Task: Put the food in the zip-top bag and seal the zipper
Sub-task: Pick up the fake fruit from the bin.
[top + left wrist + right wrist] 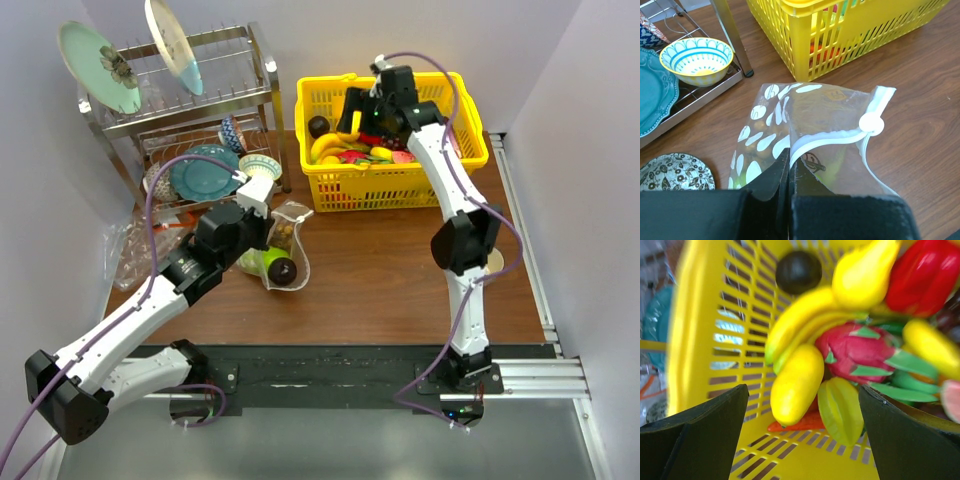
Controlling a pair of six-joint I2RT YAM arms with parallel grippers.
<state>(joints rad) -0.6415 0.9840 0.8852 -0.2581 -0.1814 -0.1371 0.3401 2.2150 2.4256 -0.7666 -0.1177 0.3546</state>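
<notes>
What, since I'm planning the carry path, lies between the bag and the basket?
Nothing: bare table between bag and basket, shown in the top view.

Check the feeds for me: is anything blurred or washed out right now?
Right wrist view: soft and smeared, worst on the yellow basket wall at left, fruit outlines fuzzy. Left wrist view: sharp on the zip-top bag and its white zipper, mild sheen on the plastic. Top external view: evenly lit, crisp, only soft shadows on the table.
</notes>
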